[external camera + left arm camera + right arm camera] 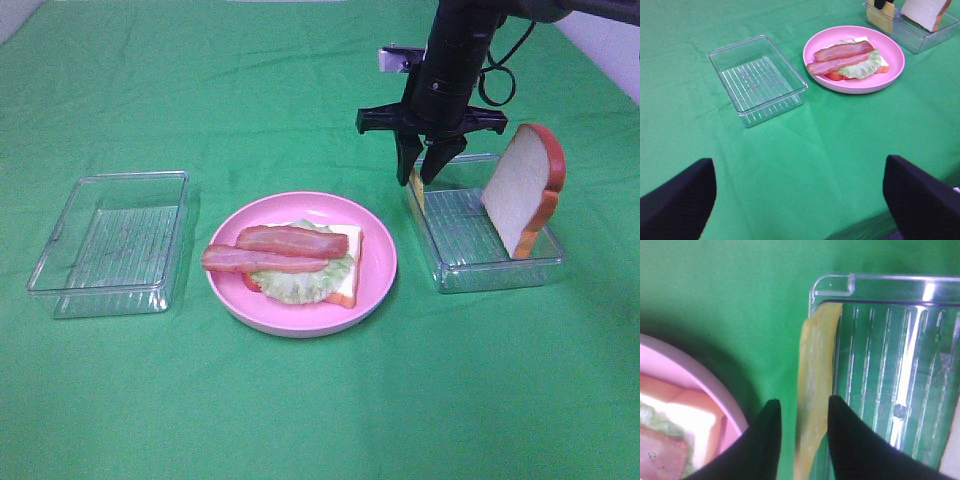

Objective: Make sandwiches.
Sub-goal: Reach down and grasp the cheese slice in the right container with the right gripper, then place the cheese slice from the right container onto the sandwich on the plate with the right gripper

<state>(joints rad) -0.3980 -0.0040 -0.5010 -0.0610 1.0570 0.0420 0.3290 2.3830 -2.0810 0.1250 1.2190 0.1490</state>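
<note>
**Right wrist view: jaws astride the cheese, not closed on it**

My right gripper [804, 401] is open, one finger on each side of the yellow cheese square [817, 355], which stands on edge against the wall of the clear tray [890, 277]. Green cloth shows between the outer finger and the cheese, so I judge nothing is pinched yet.

To do this well, I should centre on the thin edge, keep the inner finger off the tray wall, and close gently. The sheet looks floppy, so I would lift straight up before swinging.

The open-faced stack [300, 262] waits on the pink plate [380, 285], beside my outer finger. The bread slice [520, 195] leans at the tray's far end. My left gripper [800, 165] is spread wide and holds nothing.
</note>
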